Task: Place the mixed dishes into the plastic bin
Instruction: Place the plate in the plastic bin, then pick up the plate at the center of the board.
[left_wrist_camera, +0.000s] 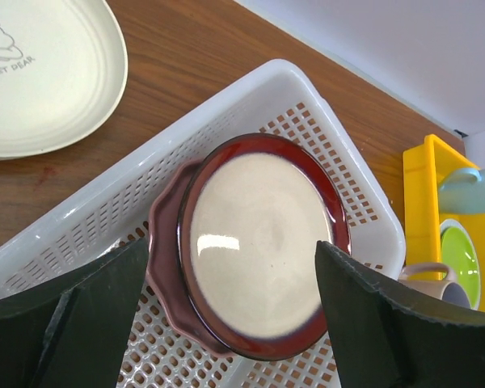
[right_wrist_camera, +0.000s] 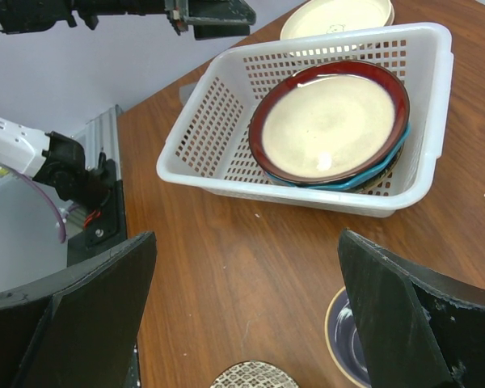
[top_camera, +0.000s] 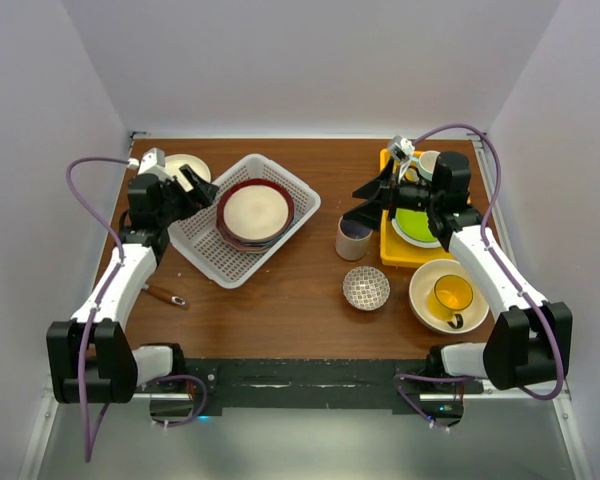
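The white plastic bin [top_camera: 206,249] [left_wrist_camera: 291,77] [right_wrist_camera: 307,196] sits at the left-centre of the table. It holds a stack of plates topped by a cream plate with a dark red rim [top_camera: 255,212] [left_wrist_camera: 259,242] [right_wrist_camera: 331,121]; a pink scalloped plate [left_wrist_camera: 162,259] and a blue one [right_wrist_camera: 364,179] lie beneath. My left gripper [top_camera: 192,183] [left_wrist_camera: 233,246] hovers open above the bin's left edge, holding nothing. My right gripper [top_camera: 372,200] [right_wrist_camera: 246,236] is open over the table by the beige mug. Outside the bin are a cream plate [top_camera: 185,165] [left_wrist_camera: 32,73], beige mug [top_camera: 353,238], patterned bowl [top_camera: 366,288], and a large cream bowl [top_camera: 425,300] holding a yellow mug [top_camera: 452,296].
A yellow tray [top_camera: 405,252] [left_wrist_camera: 424,202] at the right rear carries a green plate [top_camera: 415,225] [left_wrist_camera: 461,259] and a pale blue mug [top_camera: 427,160] [left_wrist_camera: 469,186]. A brown-handled utensil [top_camera: 165,296] lies near the left arm. White walls enclose the table.
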{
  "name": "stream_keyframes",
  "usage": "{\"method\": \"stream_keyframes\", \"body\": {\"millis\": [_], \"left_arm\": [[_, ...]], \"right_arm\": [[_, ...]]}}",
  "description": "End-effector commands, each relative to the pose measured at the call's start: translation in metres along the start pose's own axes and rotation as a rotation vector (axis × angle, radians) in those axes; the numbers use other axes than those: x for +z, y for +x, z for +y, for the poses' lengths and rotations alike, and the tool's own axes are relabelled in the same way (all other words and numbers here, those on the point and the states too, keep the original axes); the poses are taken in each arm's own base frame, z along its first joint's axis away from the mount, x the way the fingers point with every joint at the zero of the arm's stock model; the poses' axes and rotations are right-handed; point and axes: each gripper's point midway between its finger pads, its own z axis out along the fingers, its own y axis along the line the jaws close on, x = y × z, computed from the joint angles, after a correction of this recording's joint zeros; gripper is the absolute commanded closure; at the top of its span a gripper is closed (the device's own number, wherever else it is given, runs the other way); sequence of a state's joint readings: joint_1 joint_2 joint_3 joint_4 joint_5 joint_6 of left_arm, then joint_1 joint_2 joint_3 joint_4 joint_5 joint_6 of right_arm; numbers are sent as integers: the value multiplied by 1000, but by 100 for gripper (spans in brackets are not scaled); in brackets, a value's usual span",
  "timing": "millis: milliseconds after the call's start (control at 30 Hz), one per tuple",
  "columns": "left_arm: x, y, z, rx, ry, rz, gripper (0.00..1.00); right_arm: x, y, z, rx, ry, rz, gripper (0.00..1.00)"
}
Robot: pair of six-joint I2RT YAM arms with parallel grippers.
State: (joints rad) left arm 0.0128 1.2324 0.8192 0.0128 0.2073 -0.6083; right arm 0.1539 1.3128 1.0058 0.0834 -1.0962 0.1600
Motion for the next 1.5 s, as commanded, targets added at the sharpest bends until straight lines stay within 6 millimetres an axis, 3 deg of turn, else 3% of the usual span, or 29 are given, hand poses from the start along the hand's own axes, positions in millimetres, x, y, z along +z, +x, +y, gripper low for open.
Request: {"method": "stream_keyframes", "body": {"millis": [0, 167, 367, 733, 1467], "left_arm": [[-18, -43, -18, 94, 17, -126, 7], [-31, -53, -16, 128, -16, -158, 0], [-42, -62, -21, 140, 5, -180, 0], [-54, -80, -13, 141, -21, -223, 0], [-43, -107, -1, 76, -35, -257, 0]], "right_arm": [[-6, -13, 12, -64, -25, -31, 2], [-6, -13, 11, -64, -22, -30, 2], [-7, -14, 11, -69, -22, -29, 2], [-9, -14, 11, -72, -21, -30, 2], [-11, -15, 11, -74, -23, -32, 2]]}}
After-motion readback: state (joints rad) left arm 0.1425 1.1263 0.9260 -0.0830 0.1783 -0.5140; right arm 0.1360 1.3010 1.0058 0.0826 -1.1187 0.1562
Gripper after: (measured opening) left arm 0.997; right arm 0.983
